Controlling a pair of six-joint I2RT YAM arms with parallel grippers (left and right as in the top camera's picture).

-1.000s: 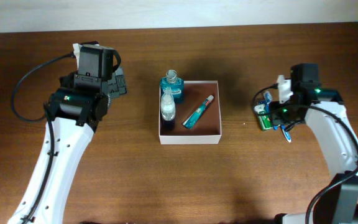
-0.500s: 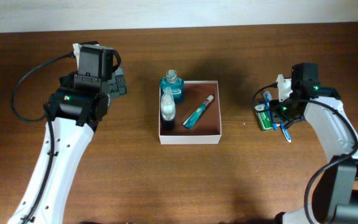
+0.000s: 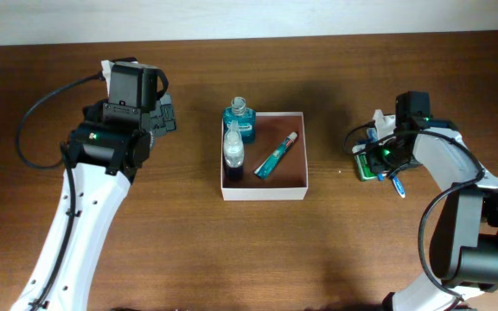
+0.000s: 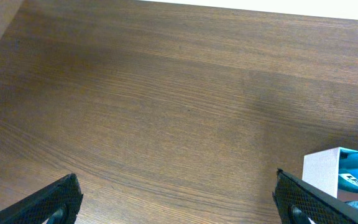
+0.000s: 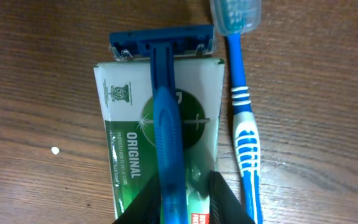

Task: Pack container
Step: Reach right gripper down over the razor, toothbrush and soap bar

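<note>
At the middle of the counter (image 3: 145, 250) sits the container (image 3: 294, 171), square and shallow, white-walled with a reddish-brown inside. A clear bottle (image 3: 233, 149) lies along its left side and a teal tube (image 3: 275, 157) lies slantwise across the floor. A teal mouthwash bottle (image 3: 240, 121) stands at the far-left corner; whether it is fully inside I cannot tell.

To the left, well apart from the container, hangs the left claw (image 3: 164, 117). Its wrist view shows the fingertips spread wide over bare wood, with one white corner of the container (image 4: 321, 171) at the right edge of that view.

To the right, also well apart from the container, the right claw (image 3: 386, 155) sits low over a green-and-white soap box (image 5: 126, 137). A blue razor (image 5: 166, 124) lies on top of the box and a blue-and-white toothbrush (image 5: 244, 130) lies just beside it. The two fingers stand apart on either side of the razor handle, with a strip of green showing between the handle and one finger, so nothing is clamped.

Compared with a second ago, the right wrist has swung a little leftward over the box. The left arm, the container and its contents have stayed where they were.
</note>
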